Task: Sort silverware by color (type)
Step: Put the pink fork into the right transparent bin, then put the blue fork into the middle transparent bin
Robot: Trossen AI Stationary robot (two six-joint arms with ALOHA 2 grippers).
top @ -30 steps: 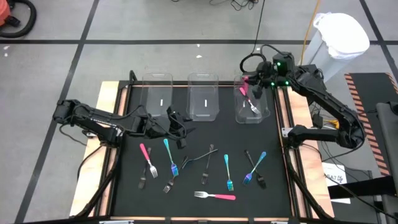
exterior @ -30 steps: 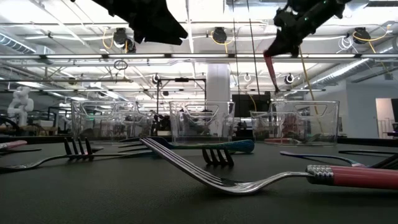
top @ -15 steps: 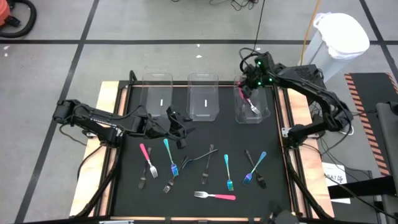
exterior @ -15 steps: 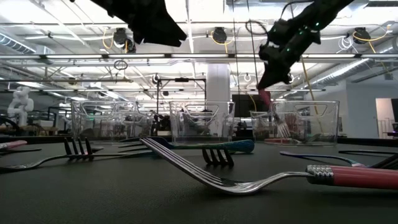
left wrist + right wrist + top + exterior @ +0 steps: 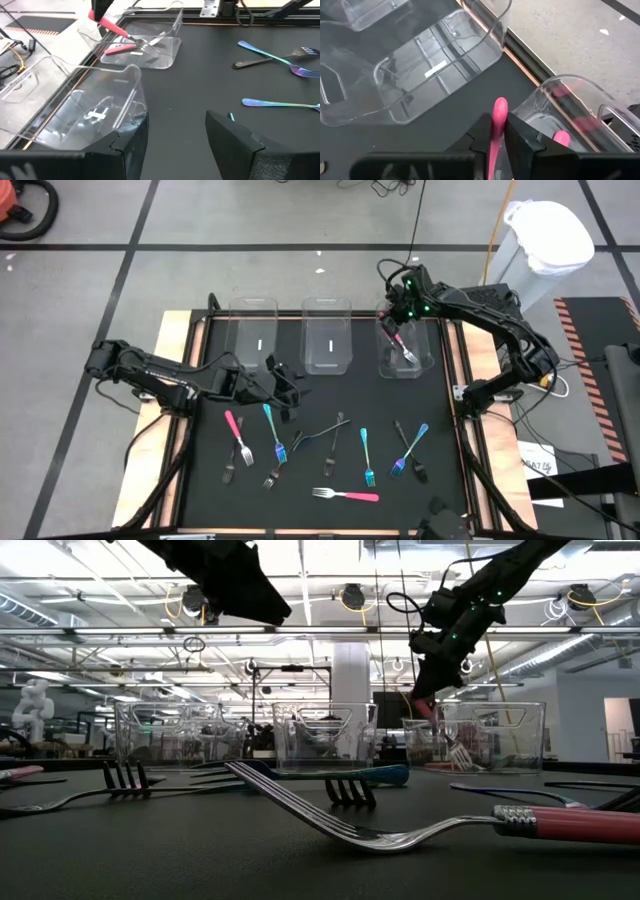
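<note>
My right end effector (image 5: 398,332) pinches a pink-handled fork (image 5: 496,131) over the right-hand bin (image 5: 424,362), so I judge release comes next, while my left end effector (image 5: 283,380) hangs spread above forks on the counter (image 5: 320,405).

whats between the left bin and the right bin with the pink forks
The empty middle bin sits between the left bin and right bin, clearest in the high view.

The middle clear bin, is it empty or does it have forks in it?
Empty. The high view shows the middle bin holding only a white label, while pink forks sit in the right bin.
</note>
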